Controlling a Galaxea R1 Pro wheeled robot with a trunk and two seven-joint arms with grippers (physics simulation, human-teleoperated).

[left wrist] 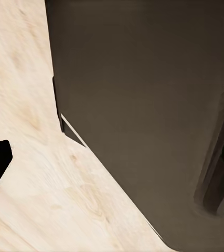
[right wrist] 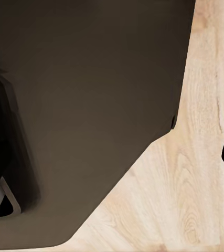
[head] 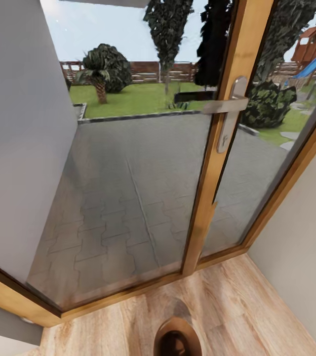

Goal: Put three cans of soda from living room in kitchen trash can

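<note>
Both wrists aimed downward beside dark base

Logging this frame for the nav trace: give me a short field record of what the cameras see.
location: facing a wood-framed glass door, with patio and garden beyond
door handle: silver lever on the middle frame post
floor: light wood
near object: brown rounded shape at the head view's lower edge, identity unclear
wrist views: dark body panel over wood floor
soda cans: none seen here
end effector state: cannot tell for either arm
</note>
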